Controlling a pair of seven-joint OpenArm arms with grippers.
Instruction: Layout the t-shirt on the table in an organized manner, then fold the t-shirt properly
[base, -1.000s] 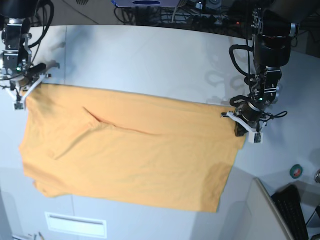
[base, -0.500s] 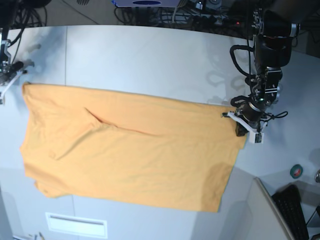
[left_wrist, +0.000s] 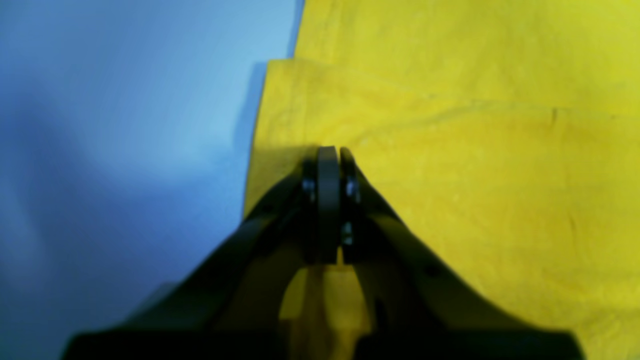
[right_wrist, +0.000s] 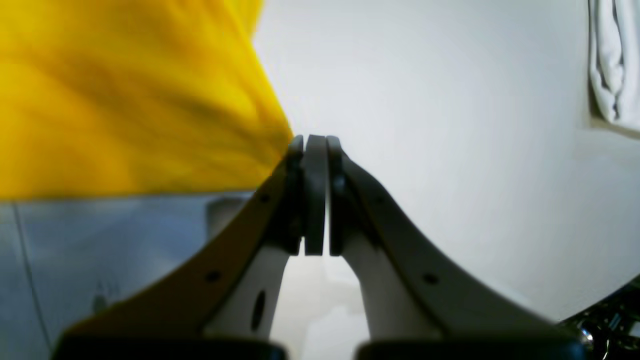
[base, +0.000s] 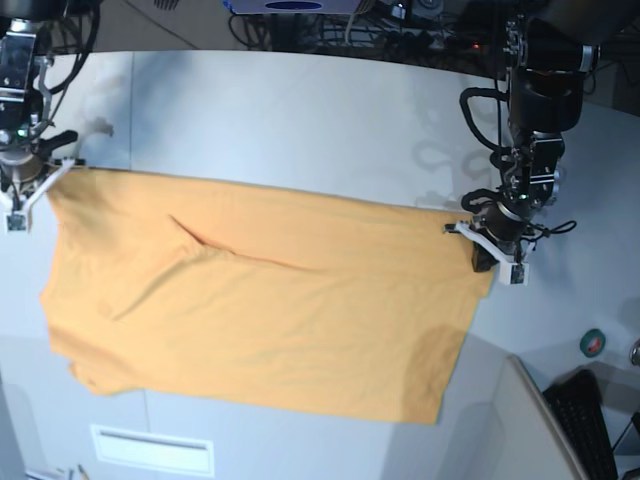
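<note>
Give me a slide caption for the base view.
Two arms are at the far corners of an orange t-shirt spread over a pale table.

No readable text anywhere; the blurry wrist views may hide some.

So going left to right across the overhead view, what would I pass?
Right gripper → orange t-shirt → left gripper → small green roll by the table edge.

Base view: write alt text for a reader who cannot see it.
An orange t-shirt lies spread across a pale table, plain side up with a diagonal crease left of its middle. The left tool sits shut at the shirt's right corner and the right tool at its upper left corner. Cables run along the far edge.
</note>
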